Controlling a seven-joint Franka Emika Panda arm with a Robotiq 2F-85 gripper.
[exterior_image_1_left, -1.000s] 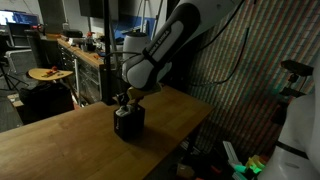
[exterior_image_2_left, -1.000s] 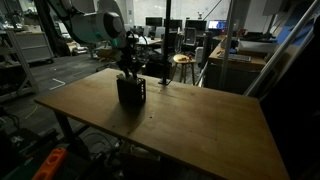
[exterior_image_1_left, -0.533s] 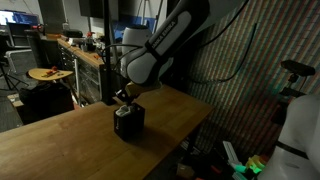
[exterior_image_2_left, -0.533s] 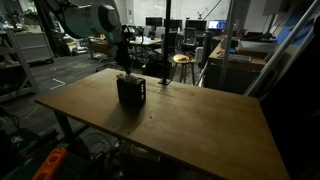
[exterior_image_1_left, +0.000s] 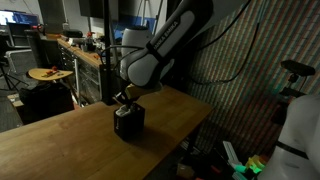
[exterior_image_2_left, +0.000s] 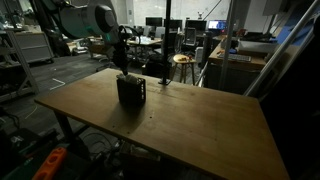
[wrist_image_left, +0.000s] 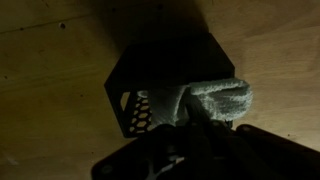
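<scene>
So far, from where I stand, the grab itself looks done. The gripper (wrist_image_left: 193, 128) has its jaws pinched narrow on a pale, nubbly cloth (wrist_image_left: 208, 99), as the wrist view shows. The cloth bunches up between the jaws and spills to one side over the rim of a black mesh box (wrist_image_left: 160, 72). Part of it hangs over the mesh wall, and I cannot tell how much of it lies down inside.

In both exterior views the gripper (exterior_image_1_left: 123, 97) hangs directly above the box (exterior_image_1_left: 129, 121), close over its open top. The box (exterior_image_2_left: 132, 92) stands upright on the wooden tabletop (exterior_image_2_left: 200, 125), nearer the far edge and the corner beside the arm than the wide bare stretch at the other end. The room is dim, but from these two angles the cloth shows as a light patch at the top of the box. The gripper (exterior_image_2_left: 124, 70) shows there only as a dark shape over the box.

As I judge it, the hold is made but the cloth is not yet clear of the box. It touches the rim, and the jaws sit low over the opening. The box itself looks square on the tabletop, not tipped or dragged.
</scene>
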